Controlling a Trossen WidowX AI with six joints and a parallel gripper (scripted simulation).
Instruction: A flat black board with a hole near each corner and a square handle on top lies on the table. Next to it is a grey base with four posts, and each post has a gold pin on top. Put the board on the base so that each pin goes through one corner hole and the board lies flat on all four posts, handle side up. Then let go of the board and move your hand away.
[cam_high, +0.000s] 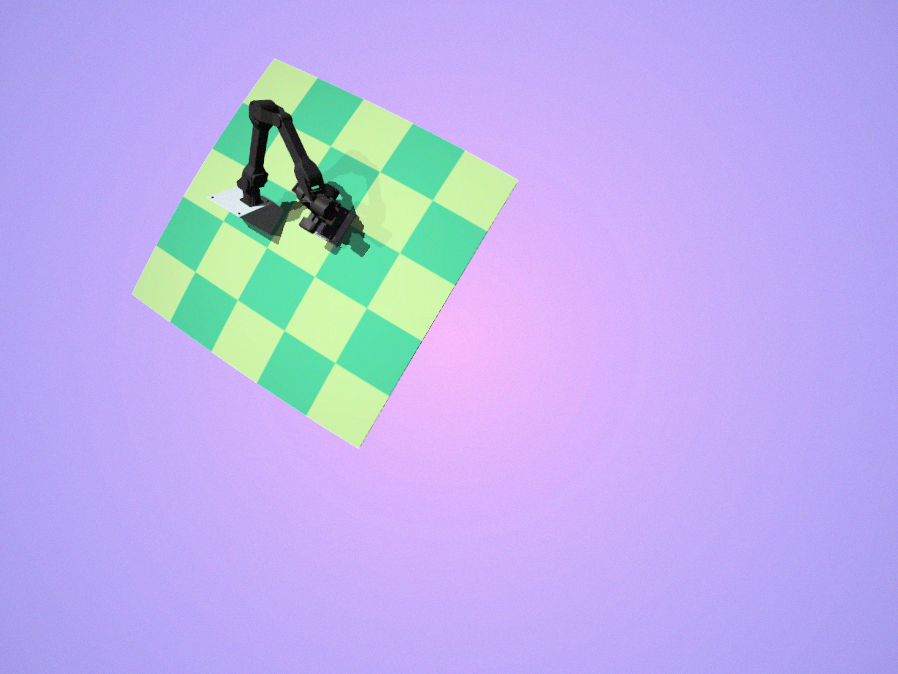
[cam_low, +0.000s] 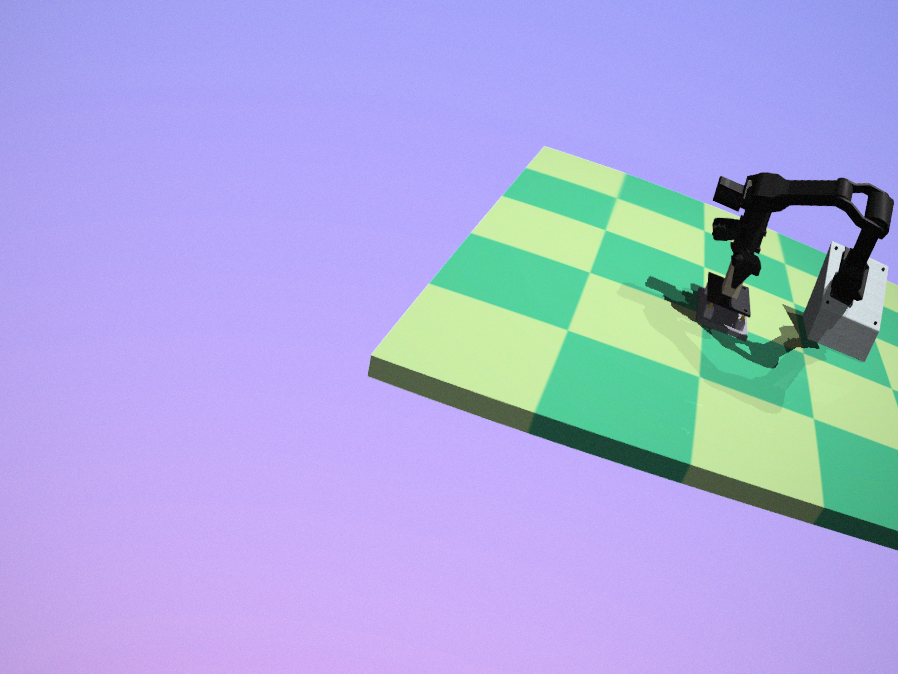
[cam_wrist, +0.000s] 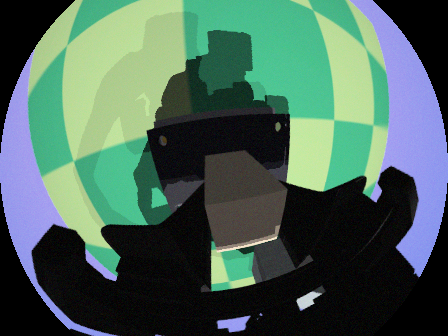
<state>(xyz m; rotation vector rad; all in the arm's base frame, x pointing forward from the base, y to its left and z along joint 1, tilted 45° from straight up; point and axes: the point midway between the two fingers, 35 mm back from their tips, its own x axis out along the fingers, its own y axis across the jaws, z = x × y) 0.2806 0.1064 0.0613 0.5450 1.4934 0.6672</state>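
Lilac-blue background spreads left of and beyond the checkered green counter (cam_high: 326, 311) (cam_low: 485, 275) (cam_wrist: 100, 65) in the exterior view. The counter's left corner and edge lie well apart from the claw (cam_high: 333, 221) (cam_low: 734, 279) (cam_wrist: 245, 200), and its near edge runs below the claw, down to the right, with several squares between. Nearer, shadows fall across the squares just left of and below the claw. Directly beneath the claw, the grey base (cam_high: 325, 238) (cam_low: 714, 320) sits on the counter. Over it hangs the black board (cam_high: 348, 226) (cam_low: 742, 299) (cam_wrist: 220, 131), with gold pins (cam_low: 712, 307) showing in the gap below, so it is not seated. The claw pinches the brownish handle (cam_low: 730, 285) (cam_wrist: 245, 220) on top. In the wrist view, gold shows through the left-hand hole (cam_wrist: 163, 140); whether every hole lines up, I cannot tell. Right of the claw, the pale box (cam_high: 223, 200) (cam_low: 845, 337) carries the black arm (cam_high: 293, 141) (cam_low: 808, 191), which arches over to the claw
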